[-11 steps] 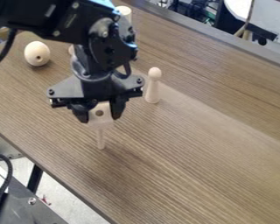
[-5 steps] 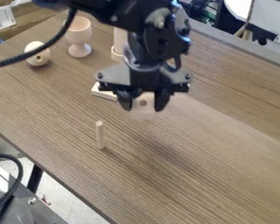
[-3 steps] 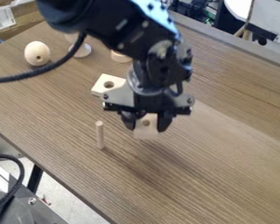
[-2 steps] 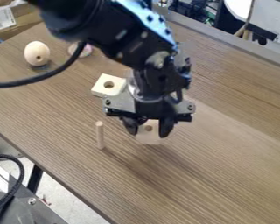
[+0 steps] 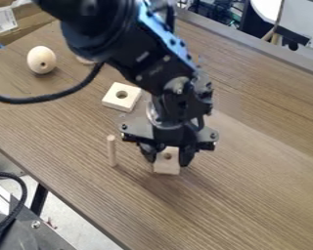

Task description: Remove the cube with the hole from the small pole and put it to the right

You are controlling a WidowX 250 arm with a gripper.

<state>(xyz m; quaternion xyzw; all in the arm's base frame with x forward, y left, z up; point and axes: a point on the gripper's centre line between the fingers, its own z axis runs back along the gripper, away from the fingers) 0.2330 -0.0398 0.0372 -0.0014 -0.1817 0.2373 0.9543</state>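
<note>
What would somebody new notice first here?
The big black robot arm slants down from the top, its end effector around a small wooden cube. Just left of that, a thin wooden pole stands upright. A pale wooden ball sits at the upper left.

The black arm slants down from the top edge of the frame, and its tool (image 5: pixel 167 157) grips the pale wooden cube (image 5: pixel 166 166) just below centre, hole facing the camera. Whether the cube touches the bench (image 5: pixel 257 180) cannot be told. The small pole (image 5: pixel 111 152) stands upright and bare to its left. Above the pole lies a square block (image 5: pixel 111 99) with a hole; a ball-shaped piece (image 5: pixel 40 57) sits at upper left.
</note>
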